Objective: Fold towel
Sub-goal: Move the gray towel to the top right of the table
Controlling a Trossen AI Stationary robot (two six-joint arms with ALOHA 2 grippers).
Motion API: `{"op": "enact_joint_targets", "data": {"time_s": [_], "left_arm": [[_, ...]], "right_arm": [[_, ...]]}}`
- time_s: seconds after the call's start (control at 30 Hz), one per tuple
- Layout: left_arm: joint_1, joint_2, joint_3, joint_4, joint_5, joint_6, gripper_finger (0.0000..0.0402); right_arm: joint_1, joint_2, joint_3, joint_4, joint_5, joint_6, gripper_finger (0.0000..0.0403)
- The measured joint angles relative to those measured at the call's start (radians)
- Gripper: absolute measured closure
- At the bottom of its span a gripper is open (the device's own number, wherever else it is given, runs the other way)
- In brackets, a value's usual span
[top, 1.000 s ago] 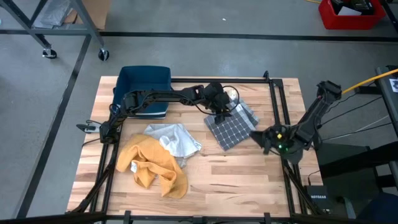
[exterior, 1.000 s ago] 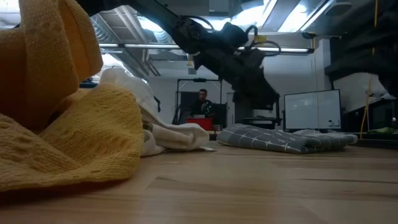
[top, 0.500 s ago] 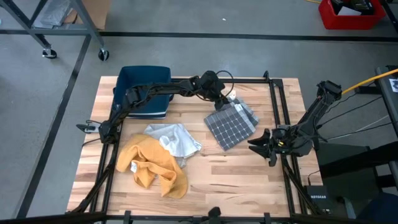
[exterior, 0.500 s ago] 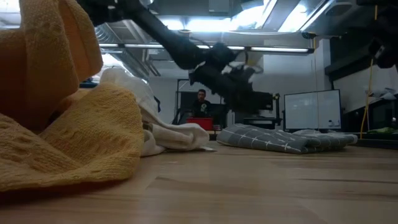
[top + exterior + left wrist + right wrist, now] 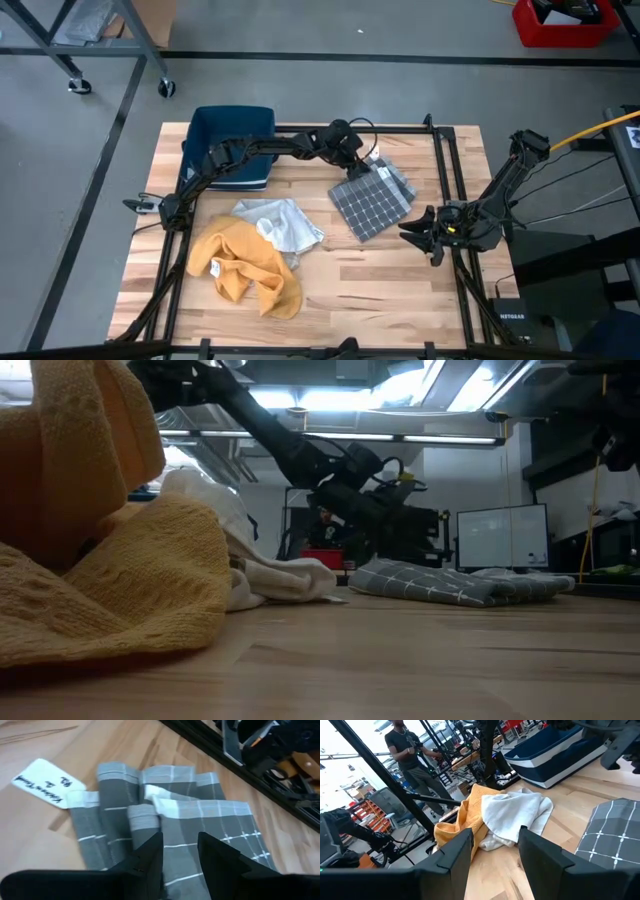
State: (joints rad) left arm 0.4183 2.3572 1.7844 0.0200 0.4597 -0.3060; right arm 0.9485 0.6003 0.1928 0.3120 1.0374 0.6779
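The folded grey checked towel (image 5: 372,200) lies flat on the wooden table, right of centre. It also shows in the low view (image 5: 450,582). My left gripper (image 5: 352,163) reaches across from the left and hangs low at the towel's far left corner. In the left wrist view it (image 5: 180,852) is open, and its fingers point slanting down over the towel's stacked folded edges (image 5: 150,812). My right gripper (image 5: 413,233) waits open at the table's right edge, level, with nothing between its fingers (image 5: 455,855). My left gripper's open fingers (image 5: 150,855) stand over the towel's folded edges (image 5: 165,820) at its far left corner. They come slanting down from the far left. I cannot tell whether they touch the cloth.
A crumpled yellow towel (image 5: 245,265) and a pale grey cloth (image 5: 280,222) lie at the near left. A dark blue bin (image 5: 232,140) stands at the far left. A white tag (image 5: 46,782) lies beside the grey towel. Black frame rails (image 5: 440,160) edge the table. A person (image 5: 405,745) stands beyond it.
My left gripper has gone from above the grey towel toward the table's far edge and down, rolling a little, and now hangs at the towel's far left corner. My right gripper has turned at the wrist toward the table's middle. The towel has stayed where it was.
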Motion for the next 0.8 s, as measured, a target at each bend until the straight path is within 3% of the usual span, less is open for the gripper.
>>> {"op": "enact_joint_targets", "data": {"time_s": [0.43, 0.63, 0.8], "left_arm": [[-0.004, -0.078, 0.000, 0.046, 0.030, -0.020, 0.0288], [-0.027, -0.119, 0.000, -0.042, 0.147, 0.155, 0.0288], [-0.082, -0.118, 0.001, -0.227, 0.243, 0.266, 0.0288]], "right_arm": [[-0.014, 0.000, 0.000, -0.026, 0.047, -0.003, 0.0237], [-0.074, 0.000, 0.000, -0.051, 0.025, -0.003, 0.0237], [-0.108, 0.000, 0.000, -0.046, 0.025, -0.003, 0.0237]]}}
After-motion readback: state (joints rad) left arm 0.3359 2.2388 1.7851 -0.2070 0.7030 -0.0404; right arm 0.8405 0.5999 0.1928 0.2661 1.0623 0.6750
